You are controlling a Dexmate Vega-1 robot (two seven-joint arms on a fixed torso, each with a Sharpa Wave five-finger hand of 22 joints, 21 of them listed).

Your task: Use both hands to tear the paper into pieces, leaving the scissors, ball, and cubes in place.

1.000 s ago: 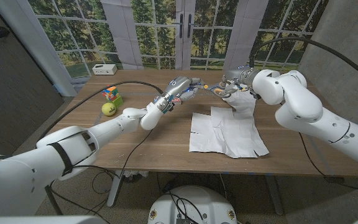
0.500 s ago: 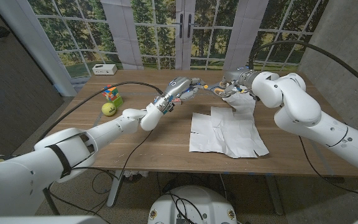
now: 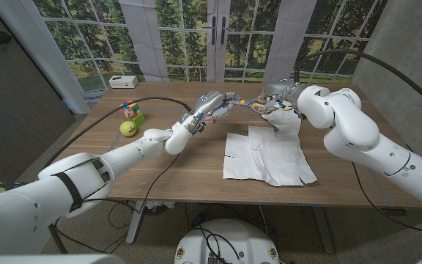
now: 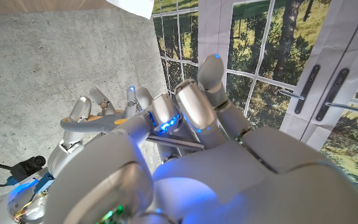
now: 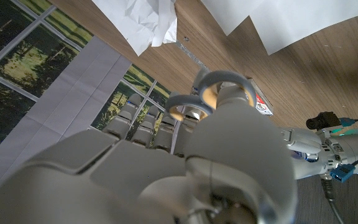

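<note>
Nearest, toward the front edge of the wooden surface [image 3: 189, 172]: the paper [image 3: 266, 155], white and creased, lying flat in overlapping sheets right of centre. One edge runs back and lifts in a crumpled fold just below the right robot hand [image 3: 273, 101]. The right wrist view shows the same white sheets [image 5: 291, 18] on the wood, apart from that robot hand's fingers.

Left side, mid-depth: a yellow-green ball [image 3: 128, 128]. Just behind it, a green cube [image 3: 138, 118] and a multicoloured cube [image 3: 130, 109], close together, well apart from the paper.

Further back, over the middle of the surface, both arms meet. The left robot hand [image 3: 215, 105] and the right robot hand face each other, raised, with the scissors [image 3: 246, 103] bridging the gap.
- Right robot hand: fingers wrapped at the grey, orange-lined handle loops [image 5: 221, 79], holding them.
- Left robot hand: fingers curled in narrow toward the other end. In the left wrist view a thin metal strip passes under its fingers [image 4: 194, 109], with the handles [image 4: 104, 121] beyond. Cannot tell whether it actually grips.
- Neither robot hand touches the flat sheets.

Far left corner of the surface: a small white box [image 3: 123, 81]. Behind everything, glazed doors [image 3: 215, 37] with trees outside.
</note>
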